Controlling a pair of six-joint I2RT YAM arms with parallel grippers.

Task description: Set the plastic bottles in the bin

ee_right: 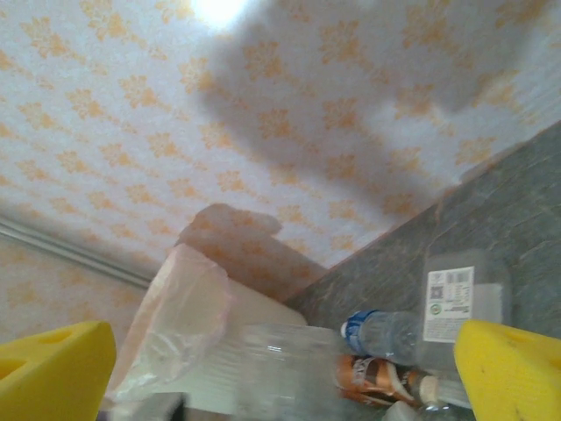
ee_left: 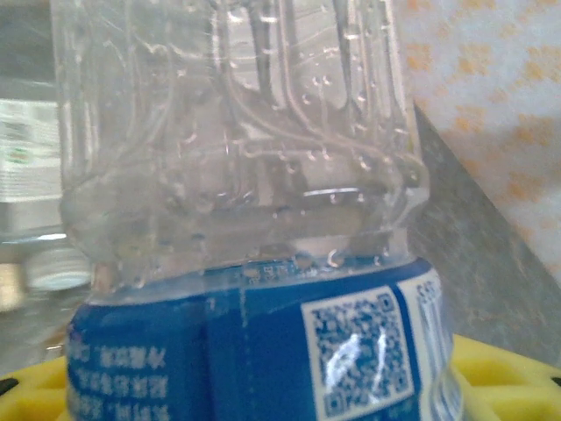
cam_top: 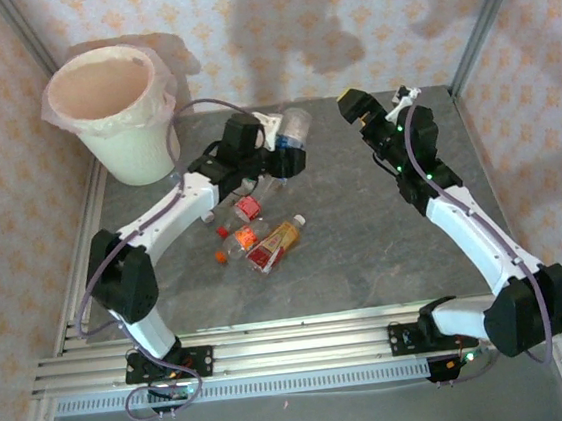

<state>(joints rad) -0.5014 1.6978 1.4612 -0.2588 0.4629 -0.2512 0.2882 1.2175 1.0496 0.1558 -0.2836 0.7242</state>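
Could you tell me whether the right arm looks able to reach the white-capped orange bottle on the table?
Probably yes: its jaws stand open and empty, and the table between the right arm and the white-capped orange bottle is bare.

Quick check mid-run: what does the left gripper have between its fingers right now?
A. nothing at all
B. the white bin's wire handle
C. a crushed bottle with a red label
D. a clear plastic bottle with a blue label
D: the left wrist view shows the clear plastic bottle with a blue label sitting between the yellow fingers, and the top view shows the left gripper closed around it.
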